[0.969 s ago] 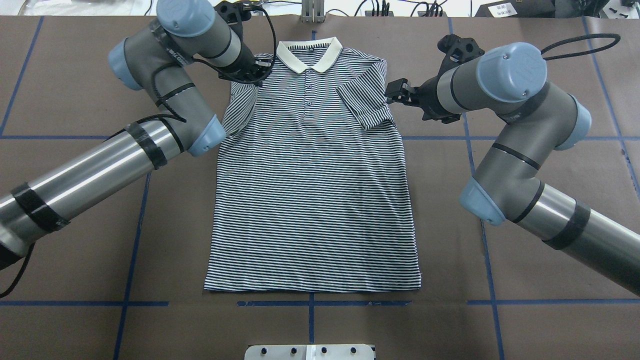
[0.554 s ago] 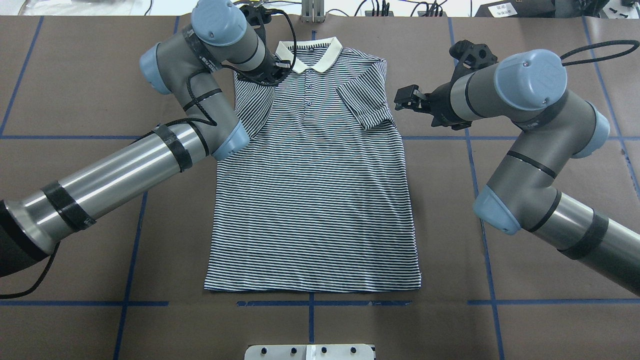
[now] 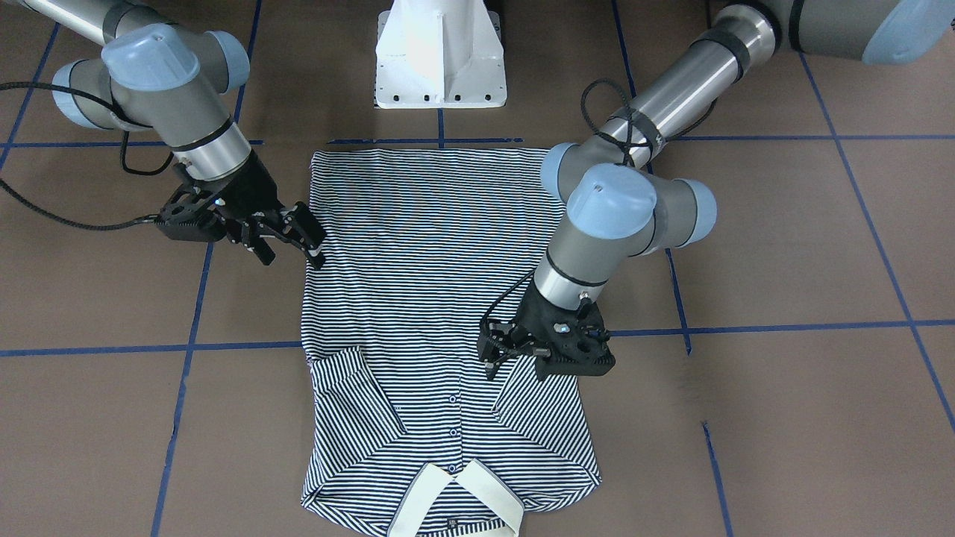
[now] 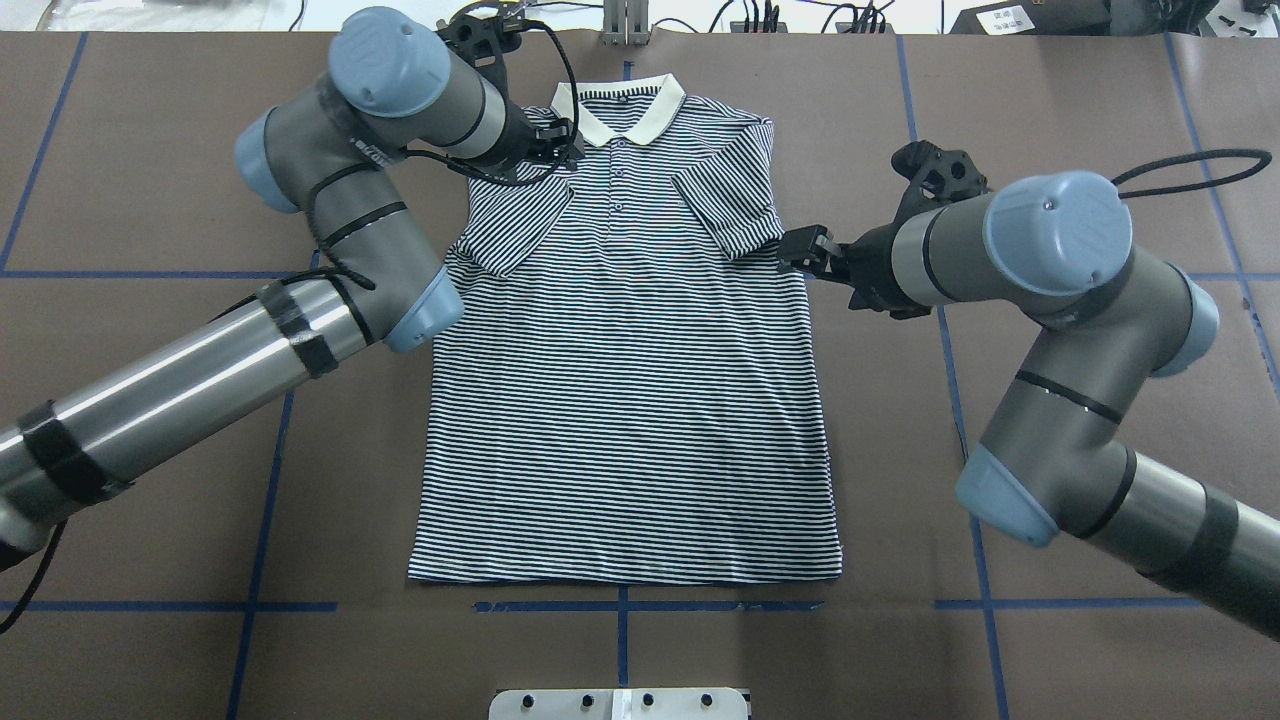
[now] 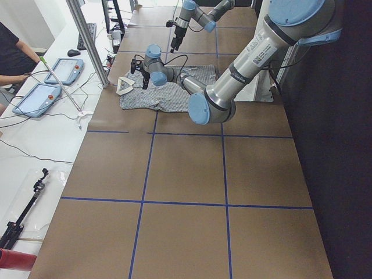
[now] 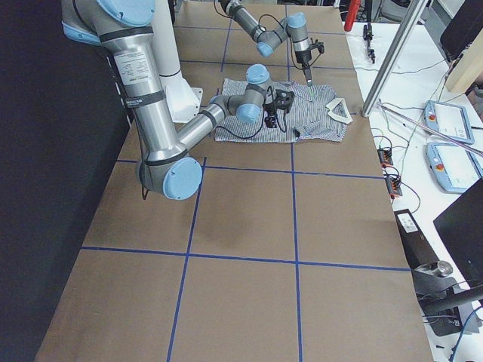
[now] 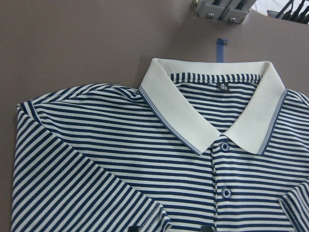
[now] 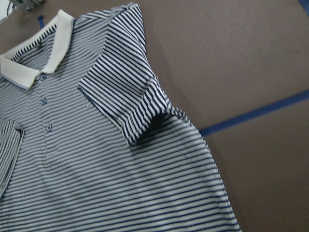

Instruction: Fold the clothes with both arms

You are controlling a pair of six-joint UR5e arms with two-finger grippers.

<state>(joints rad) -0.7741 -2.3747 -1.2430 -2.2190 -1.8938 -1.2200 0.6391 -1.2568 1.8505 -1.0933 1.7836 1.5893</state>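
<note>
Shirt: my striped polo shirt (image 4: 620, 400) lies flat and front up in the middle of the overhead view, on the brown bench (image 4: 150, 450). Its cream collar (image 4: 618, 105) is at top centre and its hem is toward the bottom.
Sleeves: the upper-left sleeve (image 4: 505, 225) and the upper-right sleeve (image 4: 735, 205) are both folded inward over the chest.
My left hand (image 4: 565, 150): it is just left of the collar in the overhead view, over the shoulder. My wrist view catches two dark fingertips at its bottom edge, set apart, with the sleeve hem between them.
My right hand (image 4: 797, 252): it is right of centre, just beside the upper-right sleeve's outer edge, with its fingers spread apart.
</note>
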